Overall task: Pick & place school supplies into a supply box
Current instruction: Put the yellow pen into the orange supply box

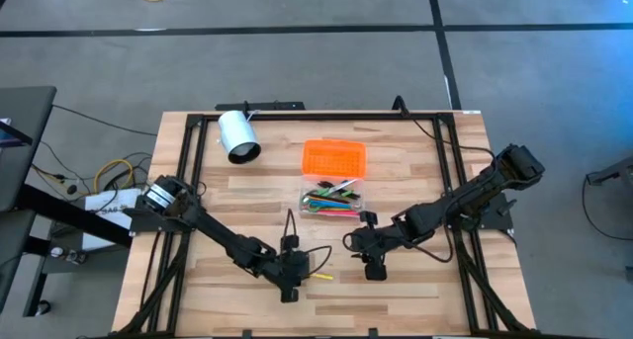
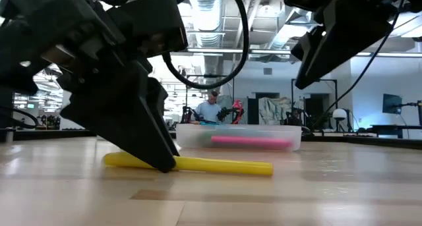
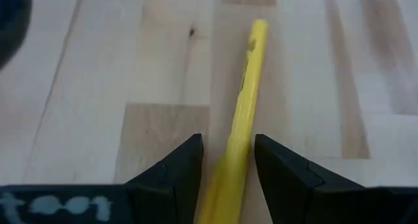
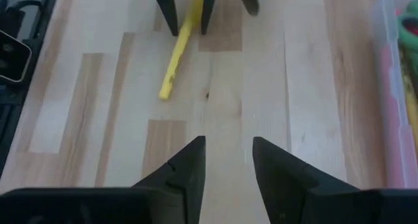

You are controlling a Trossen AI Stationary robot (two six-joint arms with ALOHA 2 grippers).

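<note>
A yellow marker (image 3: 243, 113) lies flat on the wooden table (image 1: 415, 290), in the near-centre area, well short of the supply box (image 1: 332, 199). The left gripper (image 3: 227, 160) is lowered over the middle of it: the marker's body runs between the two dark fingers (image 3: 176, 175), which stand open on either side with the wood visible in the gaps, so no clamp on it can be confirmed. In the low view the fingers reach down to the table surface at the marker, whose far end projects free to the right. The right gripper (image 4: 227, 160) hovers above bare table just beside the left one, its fingers apart and holding nothing, pointed at the marker. The clear supply box sits further back at table centre, containing pink, green and other coloured pens; its orange lid (image 1: 333, 157) lies just behind it. A white cylinder (image 1: 237, 136) rests toward the far left of the table.
</note>
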